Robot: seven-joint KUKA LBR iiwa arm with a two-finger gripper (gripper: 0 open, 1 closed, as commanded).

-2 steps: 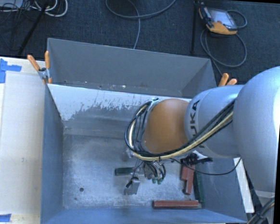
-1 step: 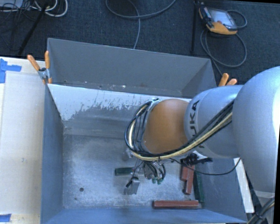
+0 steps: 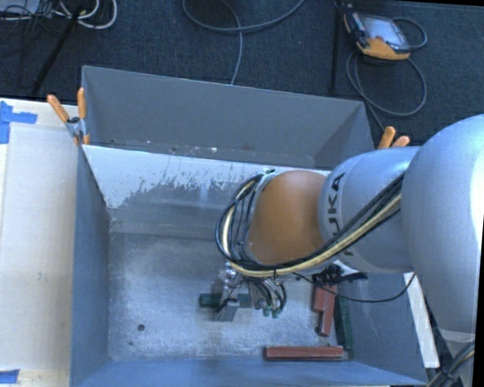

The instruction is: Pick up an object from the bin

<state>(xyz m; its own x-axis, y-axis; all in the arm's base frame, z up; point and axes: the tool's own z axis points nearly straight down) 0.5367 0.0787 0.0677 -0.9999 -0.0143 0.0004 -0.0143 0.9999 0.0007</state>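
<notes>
We see the gripper (image 3: 223, 302) low over the middle of the bin (image 3: 189, 126) floor, under the orange cover (image 3: 286, 217); we cannot tell how far it is open, nor if it holds something. To its right in the view lies a short red-brown block (image 3: 324, 310), its long axis running from front to back. Near the front wall lies a long, thin red-brown bar (image 3: 304, 353), its long axis across the bin, almost parallel to this wall.
</notes>
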